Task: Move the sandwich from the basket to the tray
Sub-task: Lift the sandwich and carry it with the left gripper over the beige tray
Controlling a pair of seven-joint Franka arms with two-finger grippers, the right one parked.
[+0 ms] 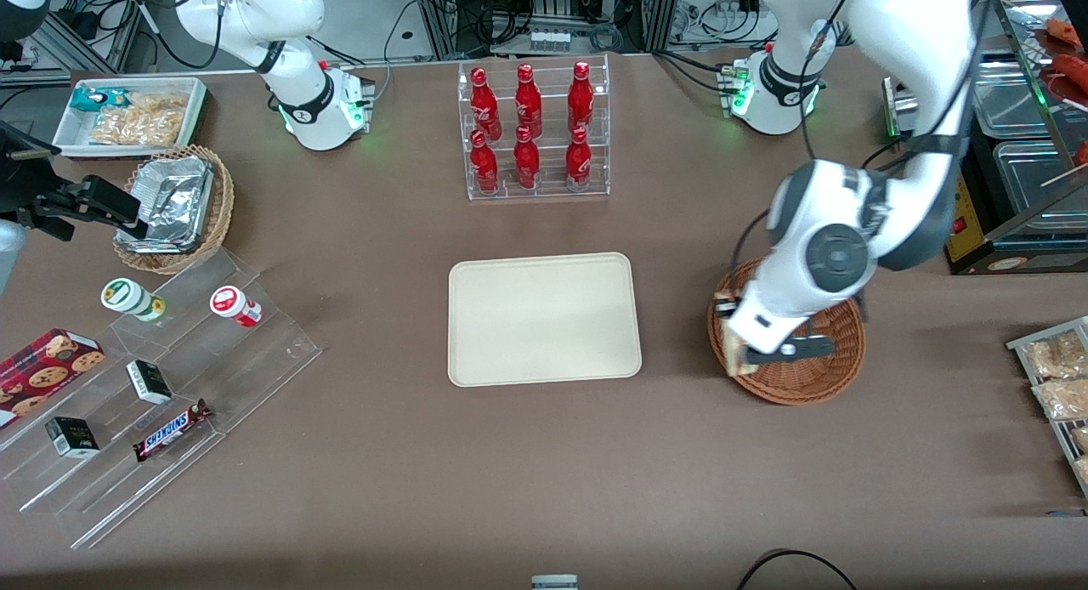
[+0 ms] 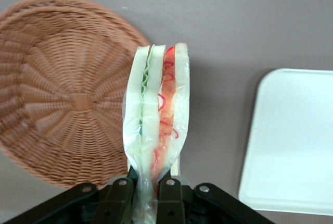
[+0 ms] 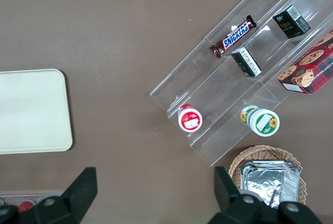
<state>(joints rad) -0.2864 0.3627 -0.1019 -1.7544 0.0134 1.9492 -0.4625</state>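
— Starting at the parked arm's end of the worktop [image 1: 382, 488], what is seen?

— A foil-filled wicker basket [image 1: 217, 212] and clear stepped shelves [image 1: 195, 377] with snacks are seen, then a rack of red bottles [image 1: 531, 131], with the tray [image 1: 544, 318] nearer the front camera and bare.

— And toward the working arm's end?

— The basket [image 1: 837, 365] is seen on the worktop, well apart from the tray. The sandwich [image 2: 157, 125] is gripped at one end by the gripper [image 2: 148, 195], whose fingers [image 2: 169, 198] are clamped on its wrapper. It is held above the basket's rim on the tray's side.
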